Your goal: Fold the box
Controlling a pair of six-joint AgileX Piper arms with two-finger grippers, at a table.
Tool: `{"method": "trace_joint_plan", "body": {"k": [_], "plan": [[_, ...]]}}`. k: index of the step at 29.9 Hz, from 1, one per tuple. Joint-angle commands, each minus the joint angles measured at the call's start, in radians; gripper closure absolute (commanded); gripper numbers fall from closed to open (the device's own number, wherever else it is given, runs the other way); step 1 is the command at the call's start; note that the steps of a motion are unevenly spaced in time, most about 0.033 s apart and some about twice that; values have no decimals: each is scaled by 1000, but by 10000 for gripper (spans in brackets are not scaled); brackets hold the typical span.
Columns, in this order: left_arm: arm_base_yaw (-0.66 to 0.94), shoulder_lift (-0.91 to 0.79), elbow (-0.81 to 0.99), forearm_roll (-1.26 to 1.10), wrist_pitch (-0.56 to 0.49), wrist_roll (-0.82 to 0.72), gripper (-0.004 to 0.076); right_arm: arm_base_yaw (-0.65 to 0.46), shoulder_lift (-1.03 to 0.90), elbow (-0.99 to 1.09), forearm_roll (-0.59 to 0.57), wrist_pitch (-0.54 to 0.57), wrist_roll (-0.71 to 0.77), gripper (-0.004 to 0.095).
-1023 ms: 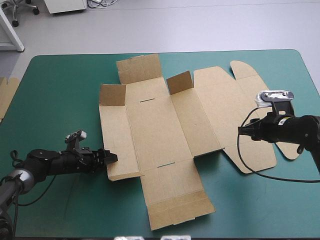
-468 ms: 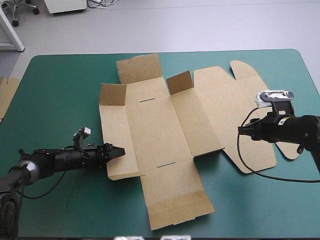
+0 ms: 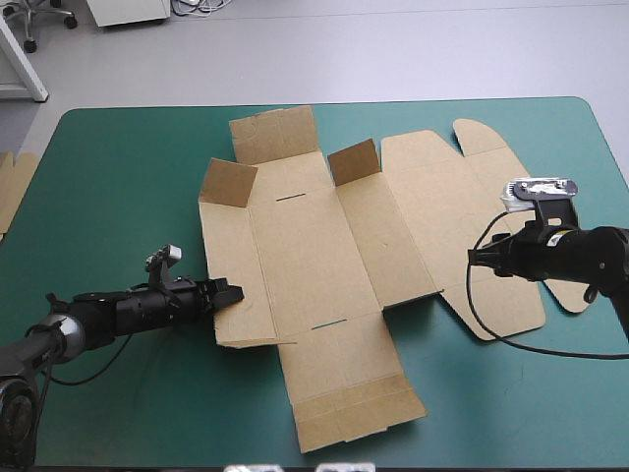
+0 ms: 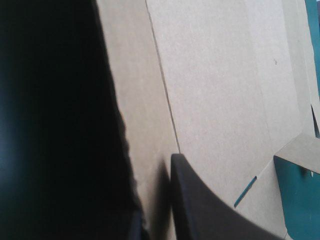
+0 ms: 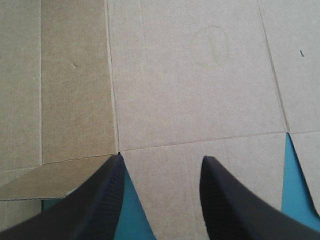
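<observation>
The brown box (image 3: 314,256) lies as a cut sheet on the teal-green cover, with two small flaps (image 3: 352,161) standing up at its far side. My left gripper (image 3: 231,293) is at the sheet's left edge, shut on the left side panel (image 3: 226,251), which is raised a little off the table. In the left wrist view one black finger (image 4: 197,200) lies on top of the board (image 4: 215,75), and the space below the panel is dark. My right gripper (image 3: 477,258) hovers open over the sheet's right part, its fingers apart above the board (image 5: 200,75).
A strip of more brown board (image 3: 14,187) shows at the table's left edge. The sheet's rounded lid tabs (image 3: 482,133) reach toward the far right corner. Bare teal-green cover (image 3: 118,177) lies left of the sheet and along the near edge.
My left gripper slid right onto the left panel's edge and shut on it. The panel lifted slightly and the far-left flap tilted and shifted right. The right arm has not moved.
</observation>
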Motion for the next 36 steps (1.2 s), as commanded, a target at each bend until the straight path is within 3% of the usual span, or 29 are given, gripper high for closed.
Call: {"method": "trace_joint_plan", "body": {"k": [1,6,13,19,25,36], "plan": [[-60,-10,-17,-43,-13,13,670,-8,-24,-32,7,-29,-6,467],[-73,-8,-17,-45,-35,34,733,-8,-24,-32,7,-24,-6,467],[-73,-8,-78,87,19,-4,734,-8,-24,-33,7,-24,-10,491],[-73,-8,-258,303,173,-50,734,-8,-24,-35,7,-24,-10,509],[-73,-8,-462,549,200,-160,734,-8,-24,-65,3,-18,-10,511],[-80,43,-758,844,259,-169,734,-8,-24,-130,1,1,-10,513]]}}
